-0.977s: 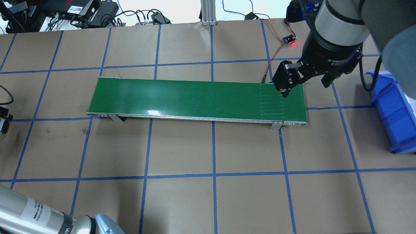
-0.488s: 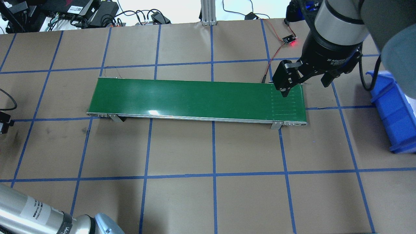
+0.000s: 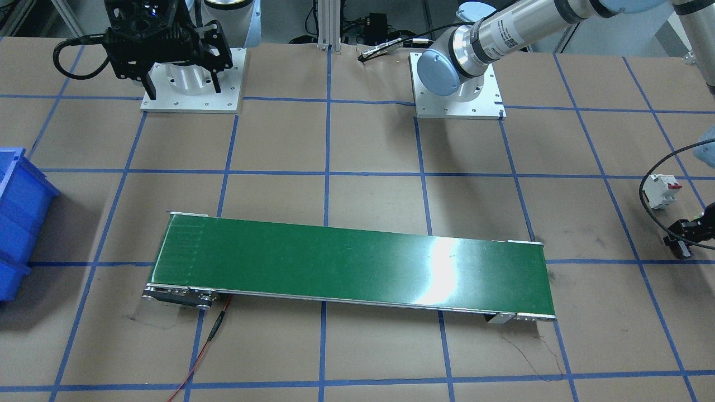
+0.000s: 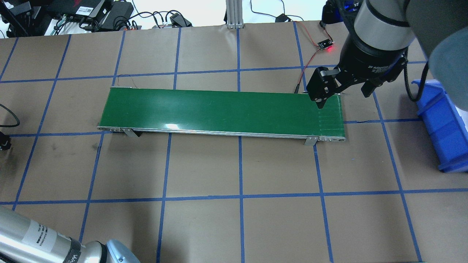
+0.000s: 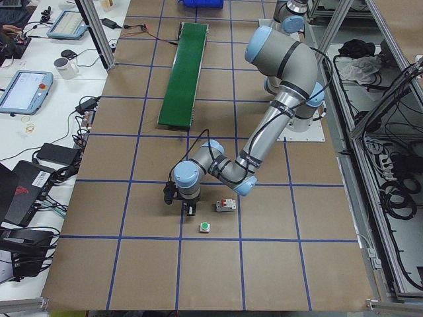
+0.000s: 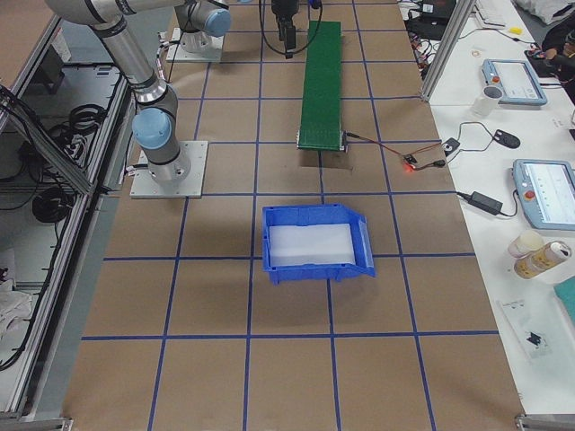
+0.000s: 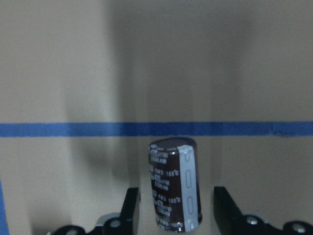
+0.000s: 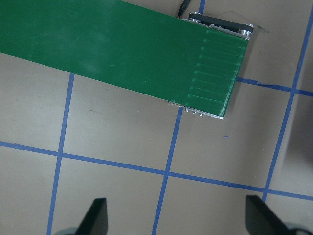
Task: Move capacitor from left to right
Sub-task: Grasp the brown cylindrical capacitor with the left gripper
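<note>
Brown paper-covered table (image 4: 204, 226) with a blue tape grid. Long green conveyor belt (image 4: 219, 109) lies mid-table. Blue plastic bin (image 6: 314, 242) sits at the right end. Right gripper (image 8: 177, 205) hangs over the belt's right end, fingers wide apart. Left gripper (image 7: 174, 193) is low at the table's left end, fingers spread either side of the dark-brown cylindrical capacitor (image 7: 171, 186) without touching it. White boxy breaker with red switch (image 5: 227, 205) is just beside it.
</note>
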